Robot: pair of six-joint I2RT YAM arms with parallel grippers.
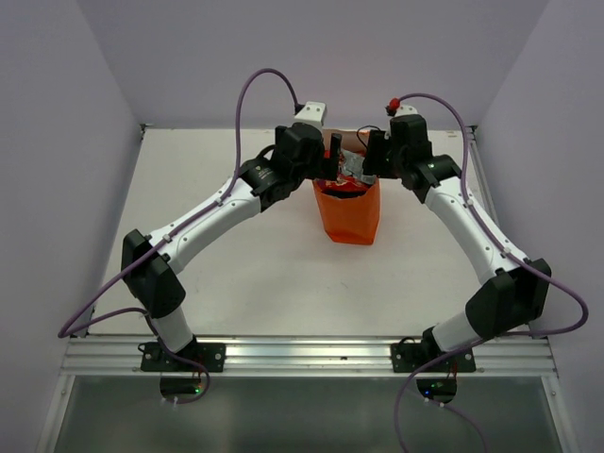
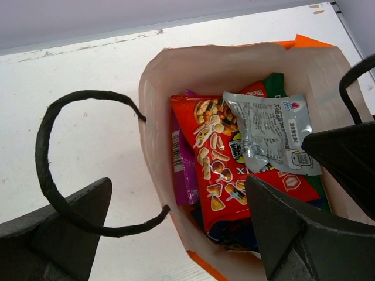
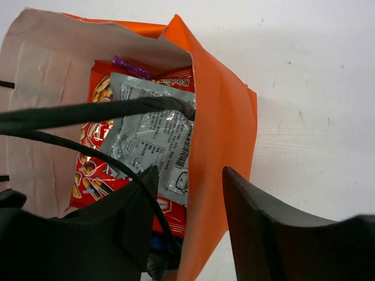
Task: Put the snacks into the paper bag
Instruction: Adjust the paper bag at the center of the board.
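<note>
**Near the far edge, paper bag (image 1: 347, 215) looks filled**

Midway along the far edge stands the bag, with both arms equally near. Left gripper (image 2: 179, 181) and right gripper (image 3: 190, 170) each straddle a side wall, open, holding nothing. Below them the silver-grey packet (image 2: 272, 137) lies on the red packet (image 2: 214, 158). The purple packet (image 2: 183, 170) and blue packet (image 2: 225, 231) are mostly hidden.

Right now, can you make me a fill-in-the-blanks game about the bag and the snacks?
1. The outside of the paper bag is coloured ___.
2. The silver packet lies on a bigger packet coloured ___.
3. The cord handle is coloured ___.
4. Both packets are ___ the bag.
Missing words: orange, red, black, inside.
</note>
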